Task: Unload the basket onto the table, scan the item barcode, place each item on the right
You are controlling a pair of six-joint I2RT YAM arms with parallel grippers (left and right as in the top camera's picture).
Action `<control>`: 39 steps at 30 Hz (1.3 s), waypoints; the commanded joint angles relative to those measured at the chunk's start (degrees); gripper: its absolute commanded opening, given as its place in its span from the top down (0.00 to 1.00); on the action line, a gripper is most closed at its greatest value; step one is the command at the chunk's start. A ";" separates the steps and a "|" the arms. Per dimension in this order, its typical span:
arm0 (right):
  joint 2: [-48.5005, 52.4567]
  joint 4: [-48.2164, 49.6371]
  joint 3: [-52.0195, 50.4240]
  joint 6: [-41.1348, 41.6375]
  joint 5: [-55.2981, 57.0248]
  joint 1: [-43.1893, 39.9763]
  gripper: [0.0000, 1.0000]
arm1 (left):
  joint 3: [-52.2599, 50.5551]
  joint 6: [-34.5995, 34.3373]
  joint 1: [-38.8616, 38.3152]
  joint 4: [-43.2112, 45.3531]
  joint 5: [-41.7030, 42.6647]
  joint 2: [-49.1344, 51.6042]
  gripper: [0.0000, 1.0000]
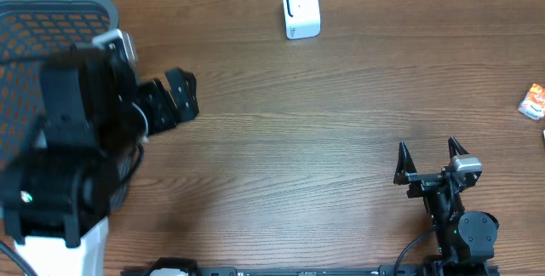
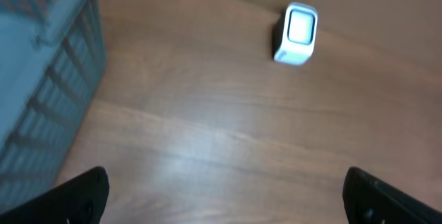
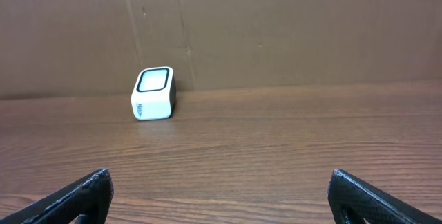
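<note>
**Overhead and two wrist views of a wooden table (image 1: 306, 165).** The item (image 1: 533, 101), a small orange-and-white packet, lies at the table's right edge, well apart from both arms. It is too small for any barcode to be made out. The white scanner (image 1: 301, 8) stands upright near the middle of the far edge, just in front of a brown cardboard wall (image 3: 276, 30). A grey mesh basket (image 1: 60, 3) occupies the far left corner. The left claw (image 1: 180, 95) is held above the table just beside the basket, its jaws spread wide and empty. The right claw (image 1: 427, 150) sits near the near right corner, its jaws also wide apart and holding nothing. In each wrist view the scanner appears beyond the parted fingertips.
</note>
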 commanded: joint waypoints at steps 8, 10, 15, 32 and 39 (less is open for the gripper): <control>-0.57 0.44 -0.61 -0.24 0.33 0.48 0.00 | -48.46 0.74 0.00 34.12 9.14 -31.17 0.00; -0.57 0.44 -0.61 -0.24 0.33 0.48 0.00 | -55.91 0.74 0.13 39.52 9.51 -37.40 0.00; -0.57 0.44 -0.61 -0.24 0.33 0.48 0.00 | -73.88 0.76 1.14 50.82 8.46 -50.99 0.00; -0.57 0.44 -0.59 -0.24 0.33 0.48 0.00 | -92.61 1.46 1.97 65.94 -5.11 -64.50 0.00; -0.57 0.44 -0.61 -0.24 0.33 0.48 0.00 | -100.32 21.00 2.62 85.42 2.80 -68.04 0.00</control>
